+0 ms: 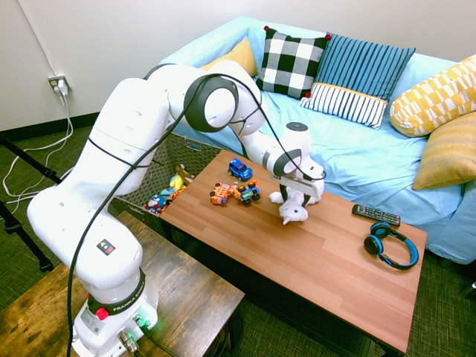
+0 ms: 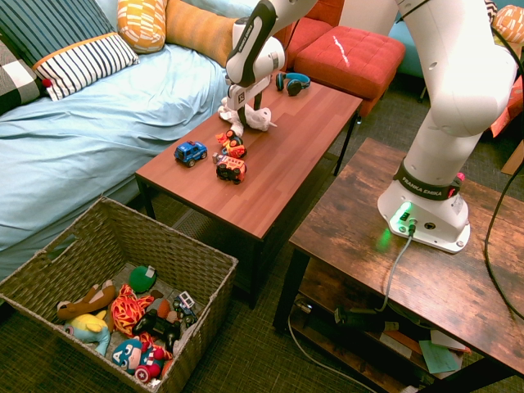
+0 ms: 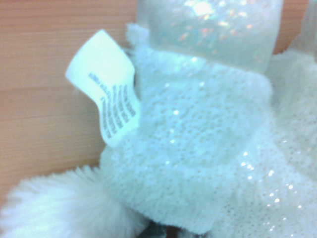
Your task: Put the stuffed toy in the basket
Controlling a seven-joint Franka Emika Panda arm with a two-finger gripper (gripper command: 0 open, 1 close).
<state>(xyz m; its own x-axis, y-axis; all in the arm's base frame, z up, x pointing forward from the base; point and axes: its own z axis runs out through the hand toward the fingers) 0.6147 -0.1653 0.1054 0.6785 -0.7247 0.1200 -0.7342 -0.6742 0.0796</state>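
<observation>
Closest to me is the big woven basket (image 2: pixel 214 286), down on the floor off the end of the coffee table (image 2: pixel 282 172). Inside it I can see a brown plush (image 2: pixel 88 300), a yellow and blue plush (image 2: pixel 88 328), a green round toy (image 2: pixel 142 278), a tangle of red-orange strings (image 2: pixel 129 309), a black game controller (image 2: pixel 157 327) and a doll with a round shield (image 2: pixel 141 361).

On the table, a blue toy car (image 2: pixel 191 153) sits nearer the sofa (image 2: pixel 106 135), with an orange toy car (image 2: pixel 231 169) and a mixed-colour toy car (image 2: pixel 232 145) close together beside it.

Just past them lies the stuffed toy (image 2: pixel 259 119), white and fluffy, on the tabletop and outside the basket. The arm reaches down over it, its gripper (image 2: pixel 250 115) standing wide, the two fingers apart and low around the toy's body. Up close, the fabric sparkles, and a white printed tag (image 3: pixel 111 94) sticks out near a furry tuft (image 3: pixel 74 206).

Towards the table's far end are a black remote (image 1: pixel 376 215) and blue and black headphones (image 1: pixel 392 245). Beyond that end stands a red cushioned seat (image 2: pixel 348 59).
</observation>
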